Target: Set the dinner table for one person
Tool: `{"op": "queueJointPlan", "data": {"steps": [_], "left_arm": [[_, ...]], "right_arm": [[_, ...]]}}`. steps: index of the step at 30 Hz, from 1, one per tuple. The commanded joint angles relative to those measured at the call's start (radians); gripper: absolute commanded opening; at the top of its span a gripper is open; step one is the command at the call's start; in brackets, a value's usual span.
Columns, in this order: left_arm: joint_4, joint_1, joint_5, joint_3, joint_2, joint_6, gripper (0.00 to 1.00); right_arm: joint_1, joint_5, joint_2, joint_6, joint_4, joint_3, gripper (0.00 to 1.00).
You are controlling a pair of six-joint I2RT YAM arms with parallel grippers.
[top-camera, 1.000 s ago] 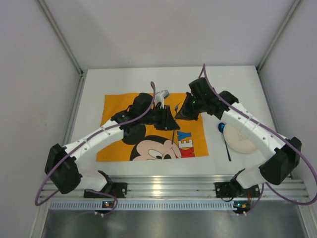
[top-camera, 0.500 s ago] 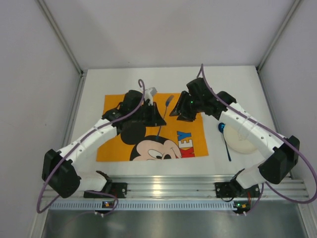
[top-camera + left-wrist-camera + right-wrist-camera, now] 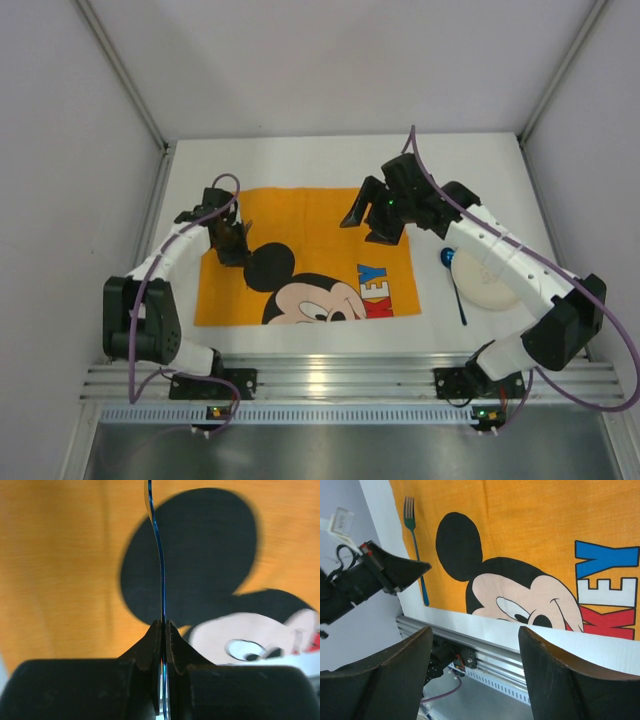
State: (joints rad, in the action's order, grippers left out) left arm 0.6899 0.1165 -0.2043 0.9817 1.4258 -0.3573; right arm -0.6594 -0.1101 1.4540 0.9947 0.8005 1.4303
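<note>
My left gripper is shut on a thin blue fork, seen edge-on and reaching out past the fingertips over Mickey's black ear. In the top view this gripper hangs over the left part of the orange Mickey Mouse mat, which lies on the white dinner table. The right wrist view shows the fork along the mat's left edge. My right gripper is open and holds nothing, above the mat's right half; its jaws stand wide apart.
A white plate sits right of the mat, partly under my right arm. A blue spoon lies between plate and mat. The ribbed aluminium rail runs along the near edge. Grey walls close in the sides and back.
The two grippers met over the mat's middle. The right one opened and let go of the fork, and the left arm swung left carrying it.
</note>
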Motion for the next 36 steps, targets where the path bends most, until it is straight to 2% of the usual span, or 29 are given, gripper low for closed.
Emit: {"op": "queueJointPlan", "data": {"steps": [1, 4, 7, 13, 17, 19, 22, 23, 26, 27, 29, 30, 31, 32, 34, 36], "left_arm": [[0.111, -0.029, 0.260, 0.072, 0.105, 0.038, 0.00], [0.125, -0.029, 0.411, 0.112, 0.156, 0.027, 0.00], [0.093, -0.029, 0.486, 0.115, 0.193, 0.046, 0.00], [0.033, -0.028, 0.529, 0.114, 0.252, 0.051, 0.00], [0.127, -0.028, 0.683, 0.161, 0.321, -0.009, 0.00], [0.138, -0.026, 0.689, 0.169, 0.343, -0.017, 0.00], [0.125, -0.028, 0.678, 0.158, 0.334, -0.011, 0.14], [0.119, -0.028, 0.675, 0.153, 0.328, -0.008, 0.28], [0.106, -0.028, 0.675, 0.143, 0.303, -0.006, 0.48], [0.106, -0.028, 0.677, 0.141, 0.295, -0.006, 0.60], [0.106, -0.028, 0.677, 0.146, 0.274, -0.005, 0.67], [0.109, -0.028, 0.677, 0.147, 0.268, -0.006, 0.74], [0.121, -0.026, 0.683, 0.156, 0.259, -0.008, 0.75], [0.129, -0.028, 0.684, 0.161, 0.248, -0.011, 0.82], [0.144, -0.026, 0.681, 0.176, 0.197, -0.015, 0.86], [0.148, -0.025, 0.680, 0.187, 0.106, -0.020, 0.98]], "right_arm": [[0.004, -0.022, 0.000, -0.016, -0.020, 0.042, 0.70], [0.006, -0.017, -0.014, -0.024, -0.020, 0.022, 0.70], [0.006, -0.016, -0.026, -0.025, -0.020, -0.007, 0.70], [0.006, -0.005, -0.056, -0.033, -0.026, -0.048, 0.70], [0.010, -0.002, -0.076, -0.036, -0.030, -0.090, 0.70], [0.015, -0.010, -0.078, -0.037, -0.037, -0.110, 0.70], [0.018, -0.017, -0.067, -0.041, -0.041, -0.110, 0.70], [0.018, -0.019, -0.064, -0.045, -0.041, -0.104, 0.70], [0.020, -0.017, -0.047, -0.054, -0.040, -0.076, 0.70], [0.023, -0.017, -0.041, -0.057, -0.040, -0.062, 0.71], [0.027, -0.020, -0.040, -0.067, -0.037, -0.050, 0.71], [0.038, -0.017, -0.044, -0.070, -0.035, -0.042, 0.71], [0.043, -0.016, -0.047, -0.082, -0.035, -0.039, 0.71], [0.050, -0.013, -0.052, -0.091, -0.035, -0.036, 0.72], [0.086, 0.003, -0.072, -0.122, -0.020, -0.037, 0.72], [0.127, 0.016, -0.089, -0.148, 0.014, -0.042, 0.72]]}}
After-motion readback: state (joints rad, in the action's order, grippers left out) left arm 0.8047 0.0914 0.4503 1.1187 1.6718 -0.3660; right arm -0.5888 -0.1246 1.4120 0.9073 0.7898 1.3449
